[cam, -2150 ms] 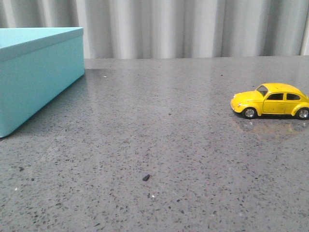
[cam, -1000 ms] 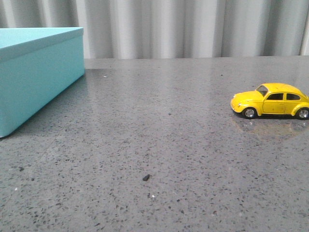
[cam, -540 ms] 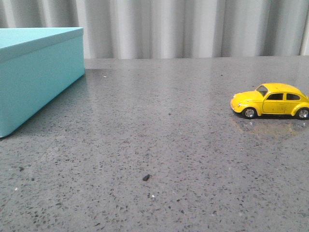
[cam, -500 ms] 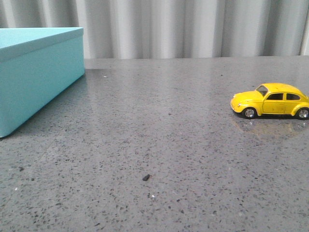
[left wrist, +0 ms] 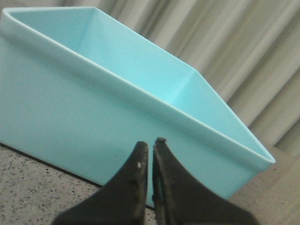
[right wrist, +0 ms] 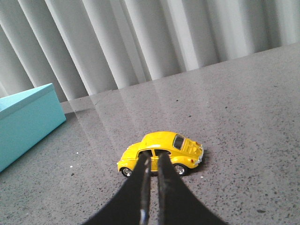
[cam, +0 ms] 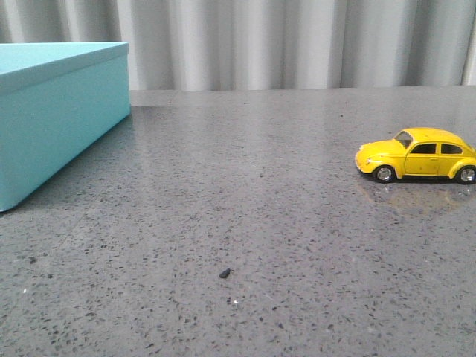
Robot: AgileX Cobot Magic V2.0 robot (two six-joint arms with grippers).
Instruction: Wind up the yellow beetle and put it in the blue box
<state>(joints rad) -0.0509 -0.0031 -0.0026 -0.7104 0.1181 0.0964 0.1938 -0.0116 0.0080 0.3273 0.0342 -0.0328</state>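
The yellow beetle (cam: 416, 155) stands on its wheels at the right of the grey table, nose pointing left. In the right wrist view the yellow beetle (right wrist: 161, 145) sits just beyond my right gripper (right wrist: 153, 156), whose fingers are shut with nothing between them and do not touch the car. The blue box (cam: 52, 111) stands open-topped at the far left. My left gripper (left wrist: 149, 145) hangs shut and empty in front of the side wall of the blue box (left wrist: 70, 108). Neither gripper shows in the front view.
A grey speckled tabletop (cam: 245, 208) stretches between box and car. A small dark crumb (cam: 224, 274) lies near the front middle. A grey pleated curtain (cam: 297, 41) closes the back.
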